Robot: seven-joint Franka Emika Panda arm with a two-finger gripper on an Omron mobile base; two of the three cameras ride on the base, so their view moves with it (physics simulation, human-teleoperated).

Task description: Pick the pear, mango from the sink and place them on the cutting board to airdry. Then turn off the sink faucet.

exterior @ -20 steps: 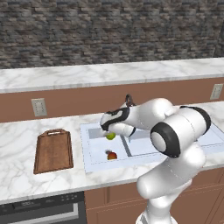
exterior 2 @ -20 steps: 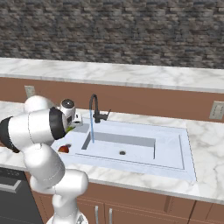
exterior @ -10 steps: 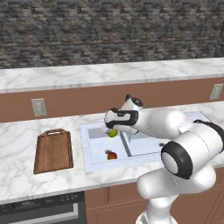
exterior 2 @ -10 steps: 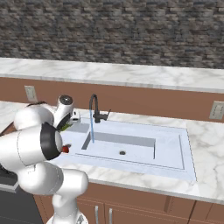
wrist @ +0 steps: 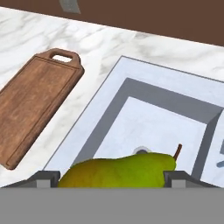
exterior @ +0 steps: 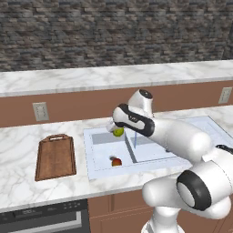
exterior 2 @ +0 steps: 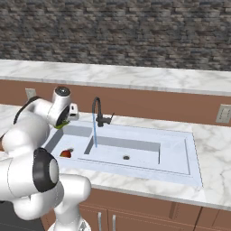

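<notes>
Hanging over the left basin of the sink (exterior: 150, 141), the gripper (exterior: 116, 129) has its two fingers closed on the pear (exterior: 119, 132), one finger at each end of the fruit. From the hand view the pear (wrist: 120, 171) lies crosswise between the finger tips (wrist: 43, 178), yellow-green, short brown stem poking up at its right end. It is lifted clear of the basin floor, with the round drain showing just behind it.

Mango (exterior: 116, 161) sits alone on the floor of the left basin, toward the front, red-orange side up. Seen from the right base view it (exterior 2: 66, 154) rests near the middle of the basin's front edge, just right of the arm's white body.

Cutting board (exterior: 56, 156) lies flat on the marble counter (exterior: 18, 173) to the left of the sink, loop handle toward the back wall, nothing on it. In the hand view the board (wrist: 33, 105) runs diagonally at the left, apart from the sink rim (wrist: 94, 103).

Sink faucet (exterior 2: 98, 113) stands behind the divider, black gooseneck, a thin blue stream falling from the spout into the basin. Small lever sticks out to its right side.

Wall outlet (exterior: 40, 111) on the brown backsplash above the board.
</notes>
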